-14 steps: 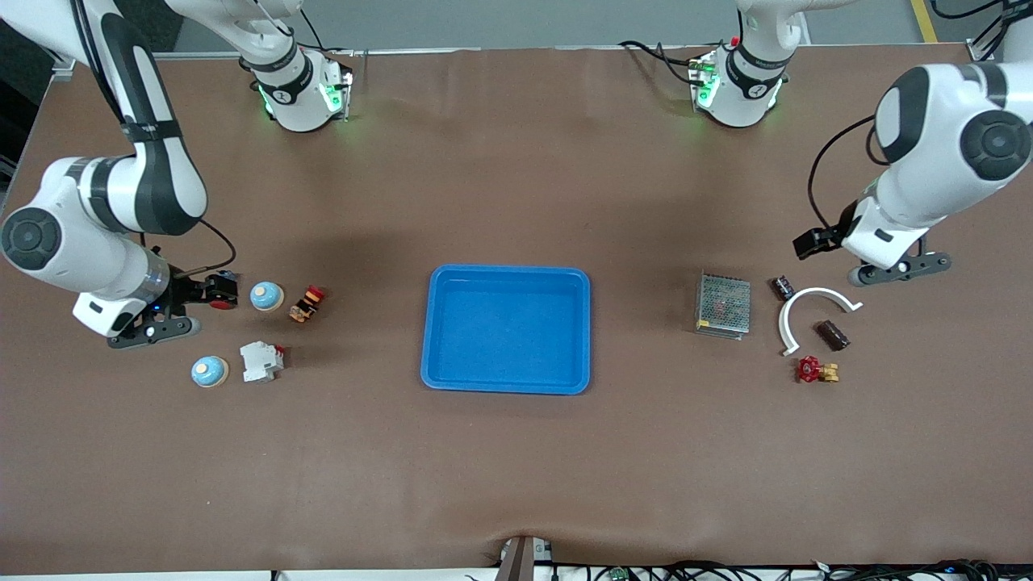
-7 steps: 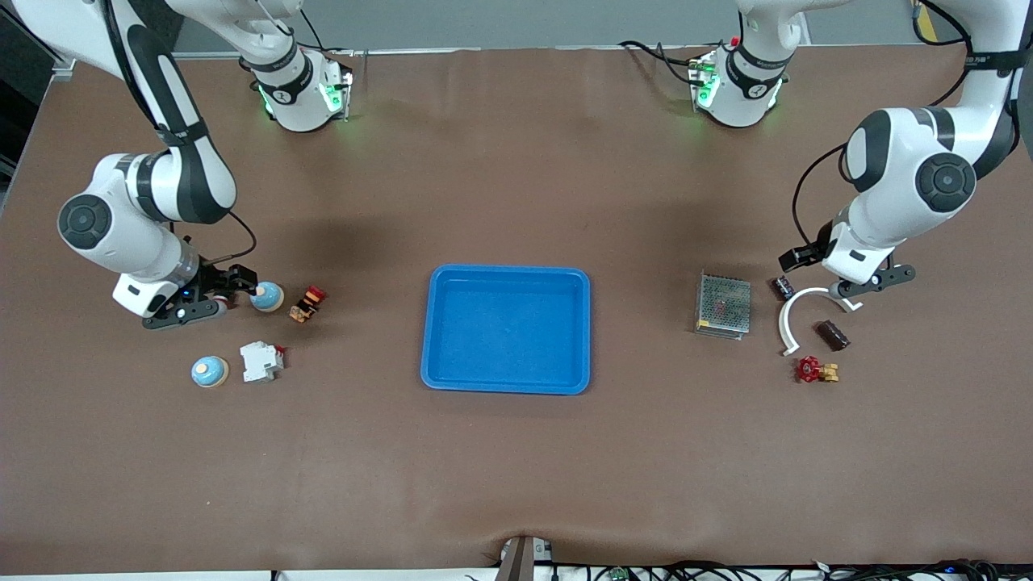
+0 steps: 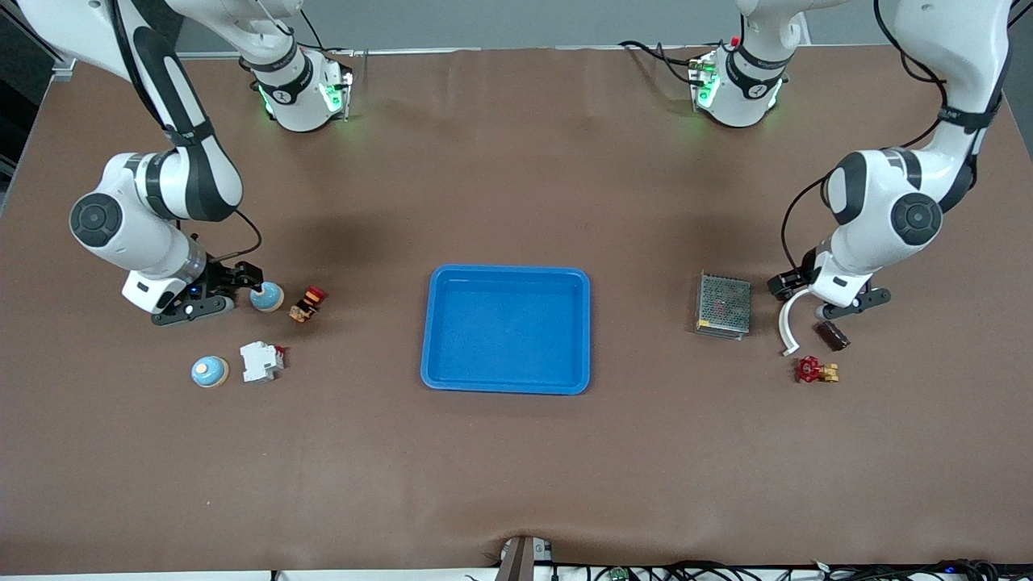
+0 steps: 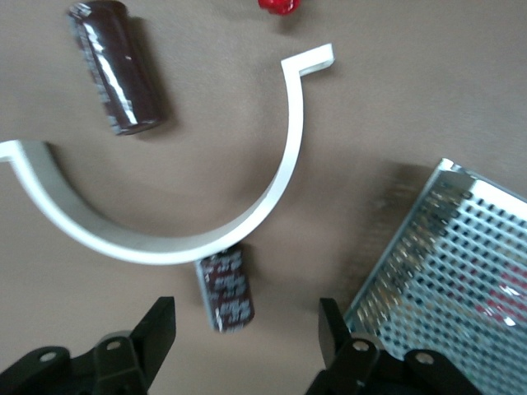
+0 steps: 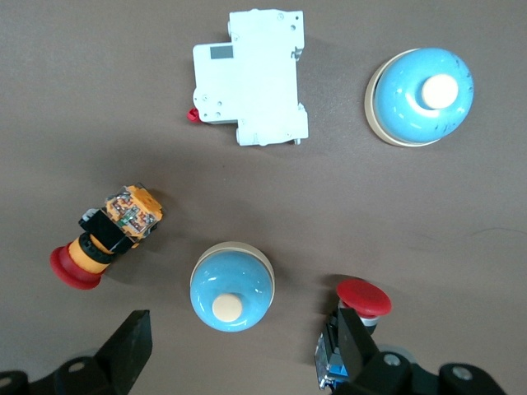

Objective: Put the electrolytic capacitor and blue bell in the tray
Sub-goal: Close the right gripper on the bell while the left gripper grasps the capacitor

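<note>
Over the electrolytic capacitor (image 4: 226, 290) beside the white clamp (image 4: 165, 239), hovering left gripper (image 4: 247, 333) wide; over the blue bell (image 5: 231, 287), right gripper (image 5: 239, 341) wide, straddling for grasps; tray (image 3: 506, 386) mid-table.

No text, brand or number could be read on anything. The small dark cylindrical capacitor (image 4: 225, 290) carried pale printing on its sleeve, but the marks were too blurred to make out.
</note>
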